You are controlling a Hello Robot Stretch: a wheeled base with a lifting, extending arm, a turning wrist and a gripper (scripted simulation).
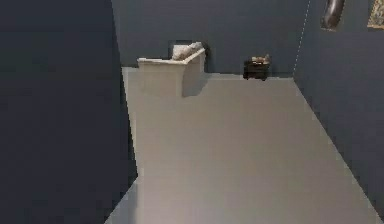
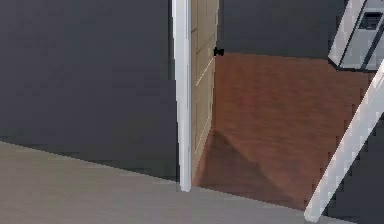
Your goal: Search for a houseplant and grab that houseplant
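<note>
Ahead of me a pale grey floor (image 1: 230, 150) runs to a dark blue back wall (image 1: 220, 25), with a near dark wall (image 1: 60, 100) closing off the forward view's left. At the floor's far edge stands a white armchair (image 1: 172, 70) with a light cushion (image 1: 185, 51). Toward the far right corner is a small dark table (image 1: 257, 70) bearing a brownish blob (image 1: 260, 59), and a framed picture (image 1: 333, 12) hangs on the right wall.

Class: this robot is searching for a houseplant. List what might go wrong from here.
The wall close on the forward view's left could be clipped in a turn. The blob on the small dark table is too small to identify and may be mistaken for a plant.
</note>
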